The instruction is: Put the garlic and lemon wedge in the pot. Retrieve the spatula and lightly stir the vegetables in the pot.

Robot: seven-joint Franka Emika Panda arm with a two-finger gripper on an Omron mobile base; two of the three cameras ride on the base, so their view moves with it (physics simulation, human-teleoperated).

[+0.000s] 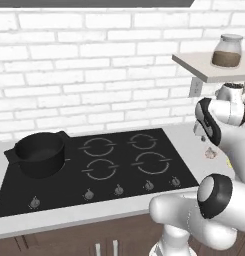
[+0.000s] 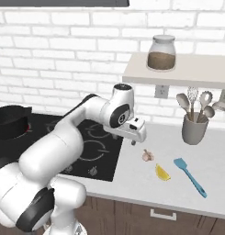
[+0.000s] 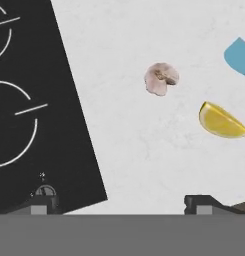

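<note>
The garlic [image 3: 161, 78] [image 2: 148, 155] [image 1: 210, 153], a pale tan lump, lies on the grey counter right of the stove. Just beside it is the yellow lemon wedge [image 3: 221, 121] [image 2: 162, 172], and the light-blue spatula [image 2: 189, 176] [image 3: 239, 56] lies further right. My gripper [image 3: 121, 204] [image 2: 133, 140] hovers above the counter near the stove's edge, a little short of the garlic. It is open with nothing between its fingers. The black pot [image 1: 39, 152] [image 2: 10, 120] stands on the stove's far-left burner.
The black stove [image 1: 124, 165] has several burner rings and front knobs. A grey holder with utensils [image 2: 194, 128] stands at the back right of the counter. A wall shelf [image 2: 178, 73] carries a glass jar [image 2: 161, 53] above it.
</note>
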